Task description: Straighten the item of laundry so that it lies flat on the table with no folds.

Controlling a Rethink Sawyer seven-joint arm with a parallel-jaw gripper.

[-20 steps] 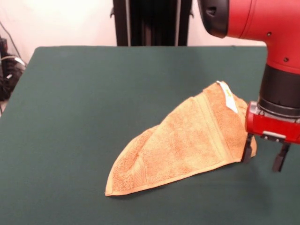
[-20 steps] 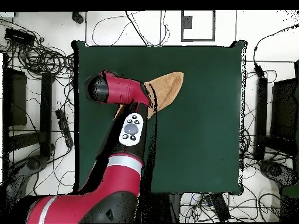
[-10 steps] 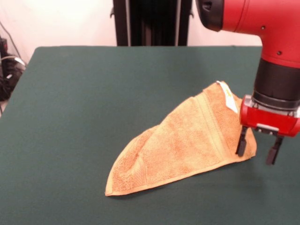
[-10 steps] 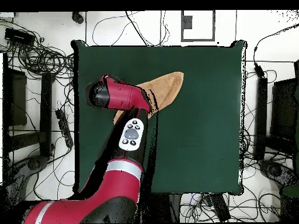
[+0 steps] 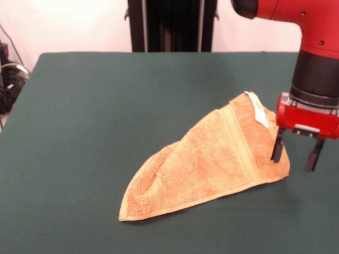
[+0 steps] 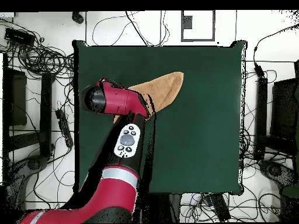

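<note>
Your towel [image 5: 212, 164] is not flat yet. It lies folded over into a pointy shape near one side of the green desk [image 5: 106, 106]. Your claw [image 5: 295, 154] hangs open and empty at its corner. The small white label [image 5: 258, 112] is too tiny to read.

The red and black arm [image 5: 312, 32] comes down from the top right of the front view, its black wrist section pointing straight down to a red gripper [image 5: 295, 153] block. The 2 dark fingers [image 5: 277, 150] hang vertically with a clear gap between them, spread apart. In the overhead view the arm [image 6: 120, 175] reaches from the bottom left up toward the left part of the scene, bending at a red elbow.
</note>
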